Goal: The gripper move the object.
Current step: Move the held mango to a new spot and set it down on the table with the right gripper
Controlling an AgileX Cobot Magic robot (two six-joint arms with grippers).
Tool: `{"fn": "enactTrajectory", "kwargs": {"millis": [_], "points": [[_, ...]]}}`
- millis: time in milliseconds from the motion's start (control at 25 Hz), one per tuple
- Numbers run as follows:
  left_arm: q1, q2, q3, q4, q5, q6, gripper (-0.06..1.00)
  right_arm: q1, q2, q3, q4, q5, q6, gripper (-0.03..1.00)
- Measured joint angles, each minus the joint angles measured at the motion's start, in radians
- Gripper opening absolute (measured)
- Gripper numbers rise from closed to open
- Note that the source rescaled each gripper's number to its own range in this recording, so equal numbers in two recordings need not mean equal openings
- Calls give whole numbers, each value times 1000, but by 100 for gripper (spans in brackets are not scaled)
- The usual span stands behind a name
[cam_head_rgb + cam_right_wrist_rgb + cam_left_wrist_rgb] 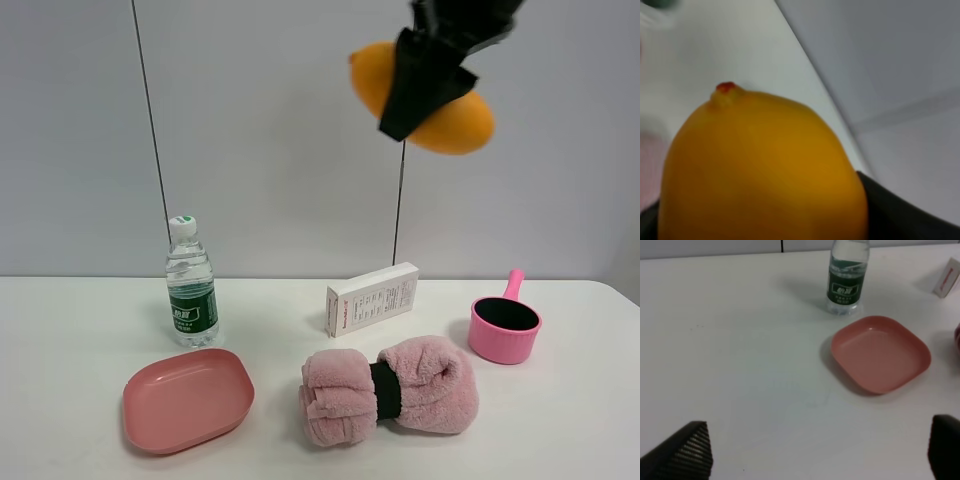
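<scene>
The orange-yellow mango [455, 125] hangs high in the air above the table, clamped in my right gripper [425, 80], whose dark fingers wrap its middle. In the right wrist view the mango [760, 170] fills the frame, stem end up, with dark finger surfaces [905, 220] at its sides. My left gripper [815, 455] is open and empty low over the table, its two dark fingertips [685, 452] wide apart, with the pink plate [880, 354] ahead of it. The left gripper does not show in the exterior view.
On the white table stand a water bottle [190, 290], the pink plate [187, 398], a fluffy pink towel roll [390, 390], a white box [372, 298] and a small pink pot with handle [505, 325]. Two dark cables hang against the back wall.
</scene>
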Motion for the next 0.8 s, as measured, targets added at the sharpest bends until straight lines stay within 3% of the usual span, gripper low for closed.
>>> {"fn": "enactTrajectory", "kwargs": {"millis": [200,520,800], "points": [[0,0,0,0,0,0,100,123,188,-24,-10,-135,-154,1],[0,0,0,0,0,0,100,228,432,-24,-24,-328,-183,1],[0,0,0,0,0,0,100,243,550,-24,-23,-464,-185,1]]}}
